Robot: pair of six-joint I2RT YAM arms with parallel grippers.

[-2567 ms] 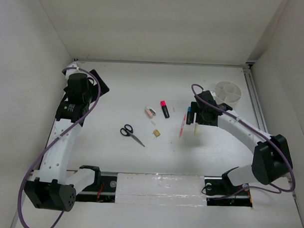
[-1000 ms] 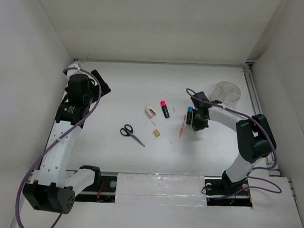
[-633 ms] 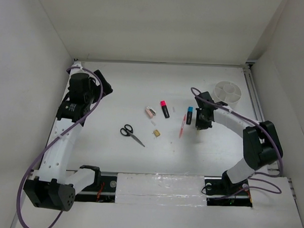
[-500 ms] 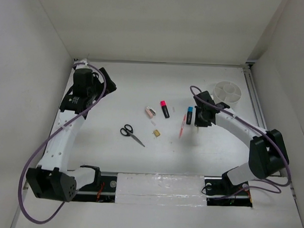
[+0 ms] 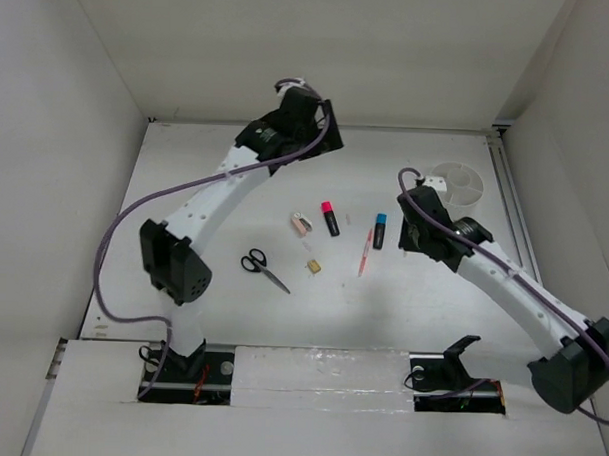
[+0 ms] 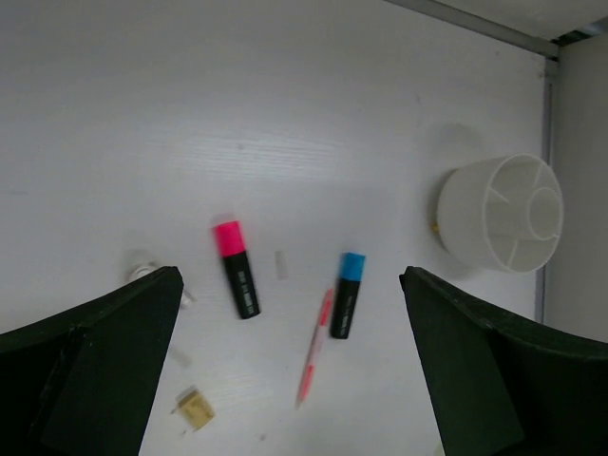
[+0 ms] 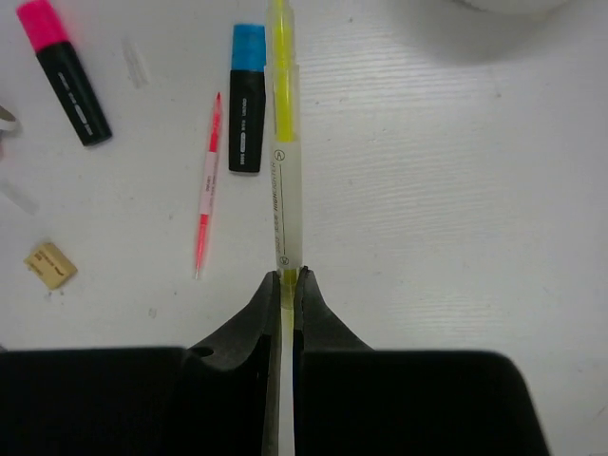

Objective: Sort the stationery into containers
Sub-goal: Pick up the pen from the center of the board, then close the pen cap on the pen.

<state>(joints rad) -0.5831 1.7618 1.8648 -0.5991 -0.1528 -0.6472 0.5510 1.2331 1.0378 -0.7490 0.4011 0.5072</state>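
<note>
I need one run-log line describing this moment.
right gripper shut on yellow pen | left gripper open, empty | on table: scissors, pink-cap marker, blue-cap marker, pink pen | white cup looks empty

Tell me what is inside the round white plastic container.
The round white plastic container shows only white dividers around a small central ring; no stationery shows. In the left wrist view its near wall hides part of the floor.

Open tabletop (image 6: 389, 180) between blue-cap marker (image 6: 348, 294) and bowl (image 6: 456, 223) at far right. Barely a gap from that marker to the pink pen (image 6: 314, 347) at its left; wider lane on to the pink-cap marker (image 6: 237, 281). Overhead, left arm (image 5: 226, 180) from near left to far centre.
</note>
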